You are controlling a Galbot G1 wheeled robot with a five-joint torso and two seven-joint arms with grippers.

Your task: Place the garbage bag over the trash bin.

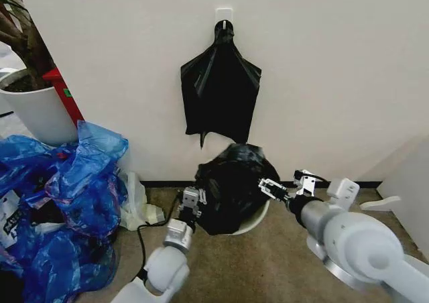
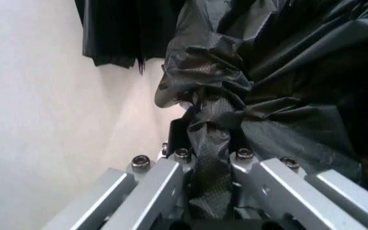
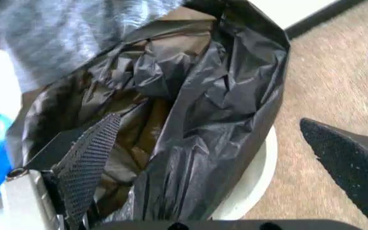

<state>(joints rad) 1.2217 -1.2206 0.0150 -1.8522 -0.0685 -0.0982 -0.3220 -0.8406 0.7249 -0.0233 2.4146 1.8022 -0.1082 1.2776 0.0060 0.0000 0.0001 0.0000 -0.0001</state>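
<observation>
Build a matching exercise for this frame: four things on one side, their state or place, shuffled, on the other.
Things:
1. garbage bag
2. trash bin
3. left end effector
4. right end effector

States:
A. open beside the bag
B. shut on a fold of black film
C. white rim peeking out under the film
D. bunched over the bin

Pairs: 1-D, 2-C, 3-B, 4-A

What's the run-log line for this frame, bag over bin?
left gripper: shut on garbage bag edge | right gripper: open at the bag's other side | bag: bunched over trash bin, rim part bare
</observation>
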